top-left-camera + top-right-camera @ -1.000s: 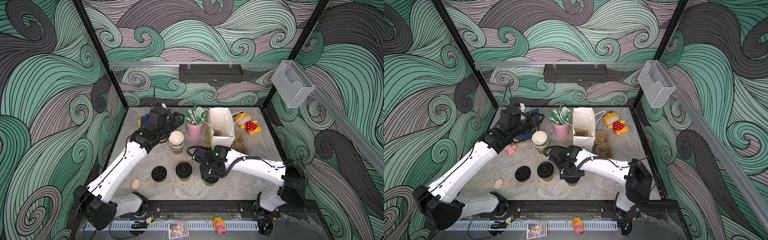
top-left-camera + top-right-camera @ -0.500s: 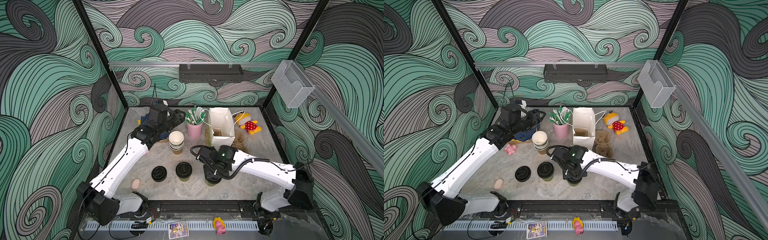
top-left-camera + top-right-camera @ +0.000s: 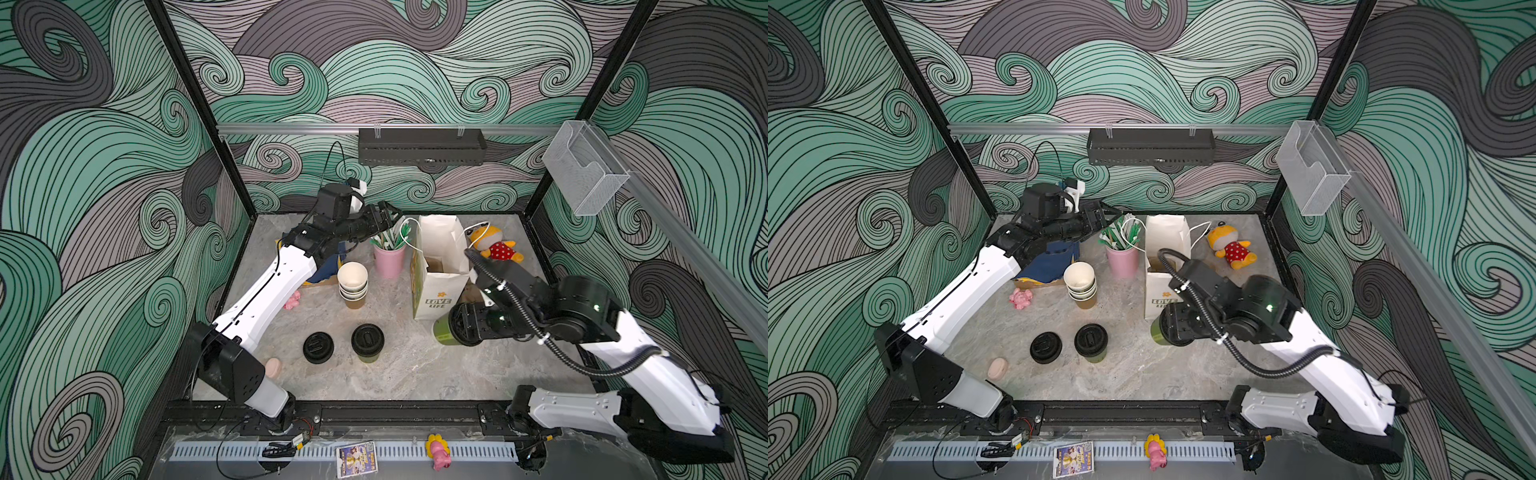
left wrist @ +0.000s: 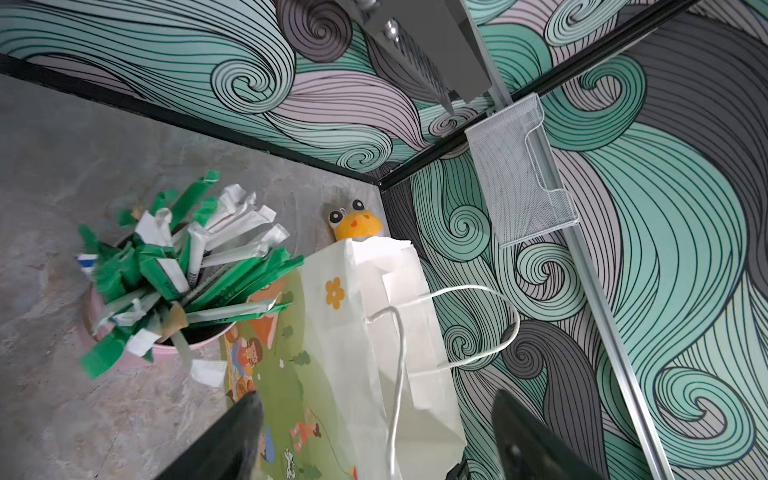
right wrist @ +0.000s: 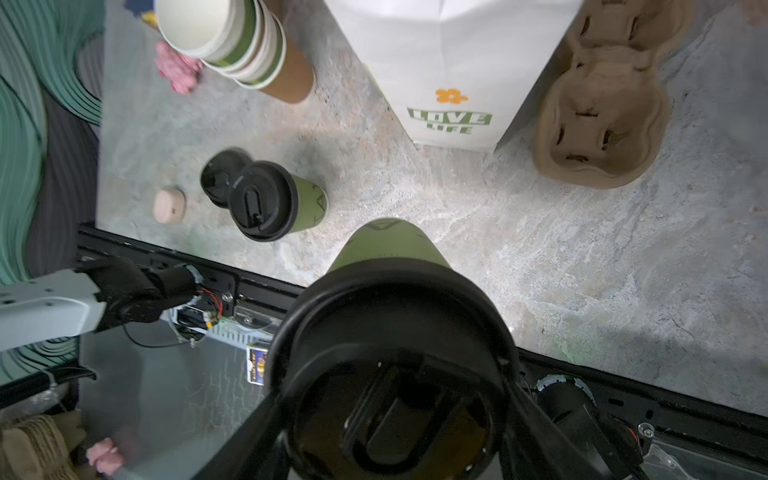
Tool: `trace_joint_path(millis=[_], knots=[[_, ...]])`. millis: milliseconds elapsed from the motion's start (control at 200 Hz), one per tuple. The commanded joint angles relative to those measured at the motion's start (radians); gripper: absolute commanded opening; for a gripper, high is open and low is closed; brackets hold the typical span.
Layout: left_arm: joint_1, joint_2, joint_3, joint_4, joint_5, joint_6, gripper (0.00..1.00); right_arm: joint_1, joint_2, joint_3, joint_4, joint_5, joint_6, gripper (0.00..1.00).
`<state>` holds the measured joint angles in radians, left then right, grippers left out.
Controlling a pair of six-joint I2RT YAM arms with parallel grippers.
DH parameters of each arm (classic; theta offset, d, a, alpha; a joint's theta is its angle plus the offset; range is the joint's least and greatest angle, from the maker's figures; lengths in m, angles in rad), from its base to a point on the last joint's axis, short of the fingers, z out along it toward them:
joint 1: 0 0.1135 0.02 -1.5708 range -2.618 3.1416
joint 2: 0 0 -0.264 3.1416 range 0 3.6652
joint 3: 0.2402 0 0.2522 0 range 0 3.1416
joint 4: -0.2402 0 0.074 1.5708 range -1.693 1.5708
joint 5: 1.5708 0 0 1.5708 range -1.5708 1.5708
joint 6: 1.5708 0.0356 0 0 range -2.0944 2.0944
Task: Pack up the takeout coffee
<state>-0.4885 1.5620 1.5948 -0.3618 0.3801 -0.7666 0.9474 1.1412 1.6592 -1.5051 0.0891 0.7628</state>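
Raises the right gripper (image 3: 457, 330) from its low spot mid-table a second ago to just in front of the paper bag (image 3: 436, 286), carrying one lidded cup (image 5: 390, 249) tipped on its side. Means one coffee off the table and close to packing (not yet over the bag's mouth, by the look of it). Clamps that cup near its black lid (image 5: 395, 374), jaws wide around the body. Swings the left gripper (image 4: 376, 397) out past the pink straw cup (image 3: 388, 262) toward the bag's handle (image 4: 478, 320), spreading its jaws wider; holds nothing, touches nothing visible. Leaves the second lidded cup (image 3: 367, 343) standing beside a loose lid (image 3: 318, 348).
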Motion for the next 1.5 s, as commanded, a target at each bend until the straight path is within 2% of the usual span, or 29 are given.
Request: trace_joint_path(millis=[0,105,250,530,730,1161,1381,1431,1491], knots=[[-0.025,0.045,0.064,0.000,0.073,0.033,0.88,-0.048,0.007,0.080,-0.062,-0.028,-0.055,0.64],[-0.031,0.085,0.091,-0.019,0.077,0.033,0.78,-0.091,0.042,0.186,-0.074,-0.036,-0.086,0.64],[-0.030,0.108,0.099,-0.025,0.091,0.033,0.54,-0.162,0.119,0.348,-0.076,-0.041,-0.140,0.64],[-0.034,0.095,0.069,-0.037,0.130,0.027,0.19,-0.312,0.390,0.673,-0.075,-0.026,-0.235,0.63],[-0.040,0.060,0.030,-0.032,0.147,0.002,0.00,-0.371,0.582,0.823,-0.127,-0.001,-0.249,0.61],[-0.056,0.001,-0.026,-0.041,0.155,-0.021,0.00,-0.395,0.843,0.928,-0.287,0.091,-0.304,0.61],[-0.059,-0.018,-0.052,-0.042,0.143,-0.033,0.00,-0.399,0.855,0.865,-0.293,0.086,-0.295,0.61],[-0.059,-0.019,-0.054,-0.041,0.138,-0.035,0.07,-0.398,0.863,0.848,-0.294,0.075,-0.294,0.61],[-0.059,-0.018,-0.056,-0.041,0.128,-0.039,0.20,-0.399,0.878,0.844,-0.294,0.048,-0.295,0.61]])
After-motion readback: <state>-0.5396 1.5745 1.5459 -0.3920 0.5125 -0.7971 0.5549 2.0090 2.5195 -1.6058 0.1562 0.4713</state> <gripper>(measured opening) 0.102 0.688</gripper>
